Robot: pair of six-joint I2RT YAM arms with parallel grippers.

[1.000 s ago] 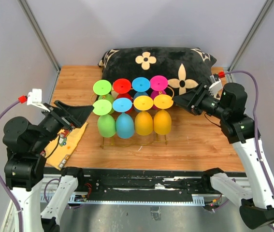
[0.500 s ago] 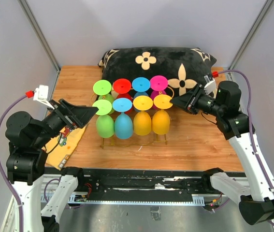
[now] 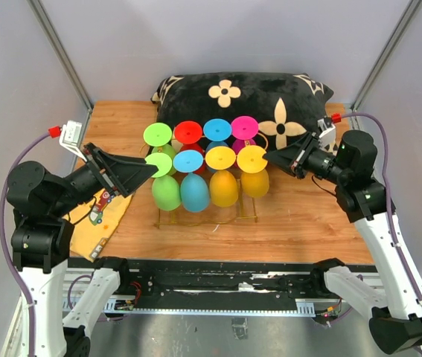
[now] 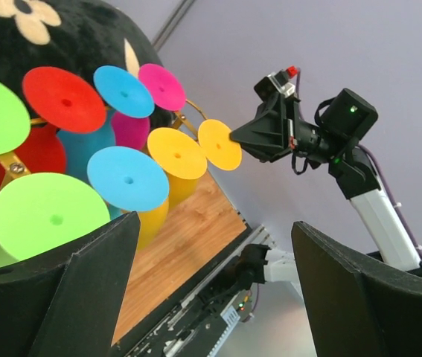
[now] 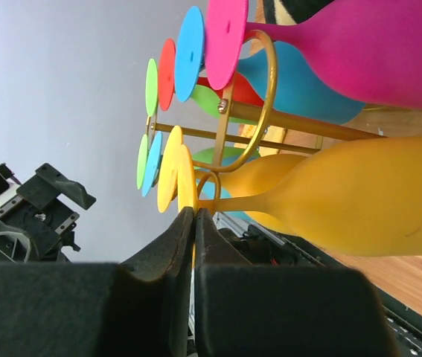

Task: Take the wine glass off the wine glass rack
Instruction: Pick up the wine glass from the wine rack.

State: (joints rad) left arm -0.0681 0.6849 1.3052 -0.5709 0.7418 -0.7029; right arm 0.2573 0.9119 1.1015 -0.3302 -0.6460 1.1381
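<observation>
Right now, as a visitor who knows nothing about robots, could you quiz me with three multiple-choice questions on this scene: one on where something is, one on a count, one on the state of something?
1. What lies behind the wine glass rack?
A) a black flowered cushion
B) a toolbox
C) a bucket

2. How many coloured glasses hang on the rack?
A) four
B) eight
C) twelve

3. What is the right end effector doing?
A) hanging wide open, far from everything
B) pinching the foot of a yellow wine glass
C) holding a spoon

Answers:
1 A, in the top view the cushion lies right behind the rack.
2 B, two rows of four round feet show from above.
3 B, the right wrist view shows its fingers shut on the edge of the yellow foot.
</observation>
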